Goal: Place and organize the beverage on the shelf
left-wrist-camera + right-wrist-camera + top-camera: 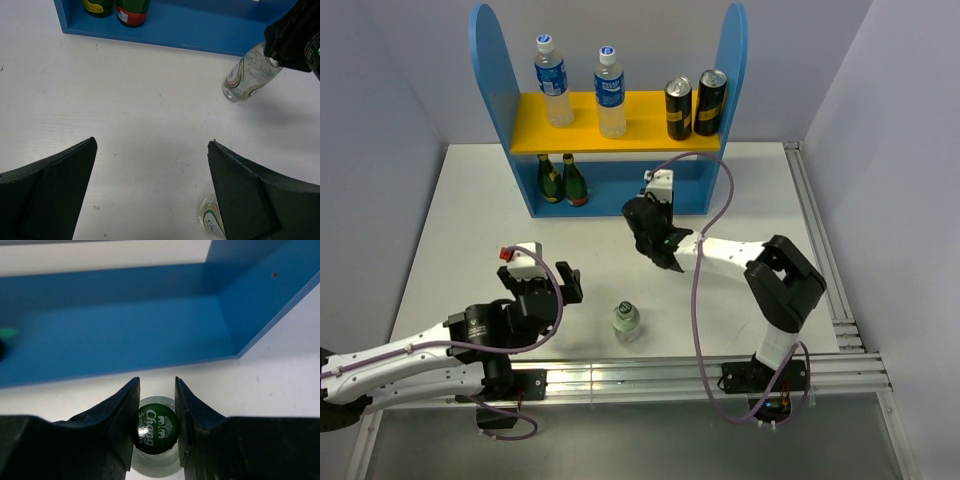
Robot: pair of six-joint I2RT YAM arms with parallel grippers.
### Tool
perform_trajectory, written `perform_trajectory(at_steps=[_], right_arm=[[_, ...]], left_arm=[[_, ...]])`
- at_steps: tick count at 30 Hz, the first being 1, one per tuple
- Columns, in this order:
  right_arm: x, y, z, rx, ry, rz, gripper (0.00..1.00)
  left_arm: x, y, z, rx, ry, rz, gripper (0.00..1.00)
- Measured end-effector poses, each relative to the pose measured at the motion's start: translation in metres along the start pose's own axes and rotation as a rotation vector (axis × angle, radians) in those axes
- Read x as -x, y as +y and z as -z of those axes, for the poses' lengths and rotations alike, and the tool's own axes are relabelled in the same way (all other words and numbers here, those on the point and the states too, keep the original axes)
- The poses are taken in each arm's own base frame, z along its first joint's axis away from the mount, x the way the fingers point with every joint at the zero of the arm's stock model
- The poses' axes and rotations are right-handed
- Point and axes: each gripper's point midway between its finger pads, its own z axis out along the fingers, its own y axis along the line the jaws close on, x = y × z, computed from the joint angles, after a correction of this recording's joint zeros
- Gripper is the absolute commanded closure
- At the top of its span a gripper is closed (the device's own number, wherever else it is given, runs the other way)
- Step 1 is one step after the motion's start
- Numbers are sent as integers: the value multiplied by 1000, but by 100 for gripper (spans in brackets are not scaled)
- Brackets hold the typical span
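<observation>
The blue shelf [620, 180] stands at the back; its yellow upper board [640, 122] bears two clear blue-label bottles [552, 82] [610, 92]. Two dark green bottles [562, 180] stand on the left of its base. My right gripper [156, 382] is shut on the green cap of a short clear bottle [155, 427], lifted off the table just in front of the base's right half; the bottle also shows in the left wrist view [247, 75]. A second short clear bottle [626, 320] stands near the front. My left gripper [152, 142] is open and empty, left of that bottle [210, 217].
Two black-and-gold cans [695, 105] stand on the right of the yellow board. The right half of the shelf base [125, 335] holds nothing. An aluminium rail [820, 250] runs along the table's right side.
</observation>
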Motion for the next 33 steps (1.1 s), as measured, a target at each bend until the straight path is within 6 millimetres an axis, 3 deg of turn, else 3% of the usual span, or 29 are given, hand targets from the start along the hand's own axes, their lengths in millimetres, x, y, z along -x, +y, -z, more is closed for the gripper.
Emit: perform_trajectory(at_steps=[9, 18, 24, 33], right_arm=[[24, -25, -53, -120, -24, 11, 100], [57, -29, -90, -162, -80, -28, 100], [49, -27, -109, -174, -100, -54, 100], [56, -49, -129, -235, -158, -143, 100]], left_arm=[[-1, 4, 1, -2, -7, 8, 1], [-3, 5, 1, -2, -10, 10, 1], [-2, 5, 1, -4, -11, 13, 1], [0, 6, 1, -1, -19, 17, 1]])
